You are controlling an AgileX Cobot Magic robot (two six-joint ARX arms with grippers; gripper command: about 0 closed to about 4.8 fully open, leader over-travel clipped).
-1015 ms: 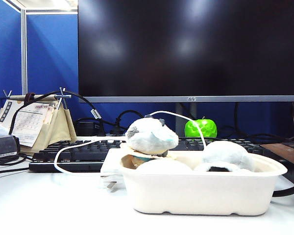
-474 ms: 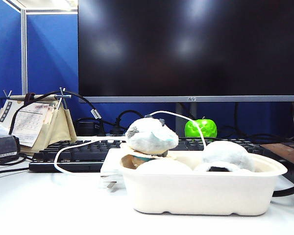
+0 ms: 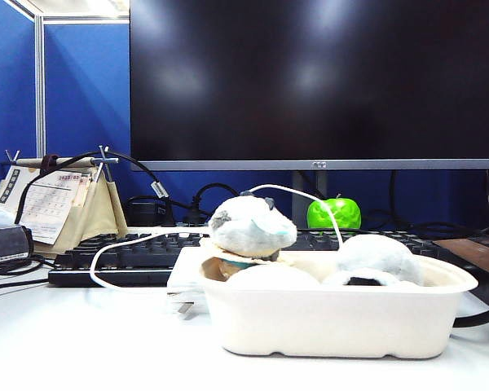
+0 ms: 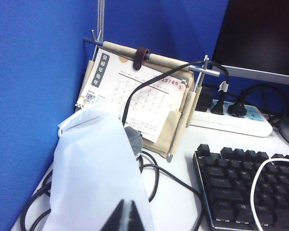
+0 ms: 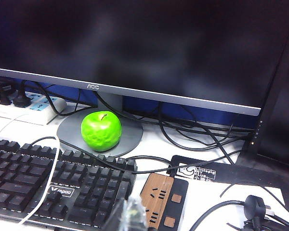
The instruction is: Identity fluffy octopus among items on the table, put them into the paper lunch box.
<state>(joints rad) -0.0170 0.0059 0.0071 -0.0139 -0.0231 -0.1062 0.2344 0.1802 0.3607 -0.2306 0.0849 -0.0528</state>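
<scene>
The paper lunch box (image 3: 334, 322) stands on the white table in the exterior view, right of centre. A fluffy octopus (image 3: 381, 252), pale grey with a dark spot at its base, lies in the box's right half. A second pale fuzzy dome (image 3: 270, 277) fills the left half. Neither gripper shows in the exterior view. My left gripper (image 4: 127, 216) is shut and empty above a white bag, far from the box. My right gripper (image 5: 130, 215) is shut and empty over the keyboard's edge, near the green apple.
A white-grey plush with a blue patch (image 3: 251, 226) rests at the box's back left rim. Behind stand a monitor (image 3: 318, 81), keyboard (image 3: 122, 252), green apple (image 3: 333, 213), desk calendar (image 3: 57, 204) and white cable (image 3: 130, 241). A white bag (image 4: 96, 168) and a wood-faced socket block (image 5: 161, 199) lie close.
</scene>
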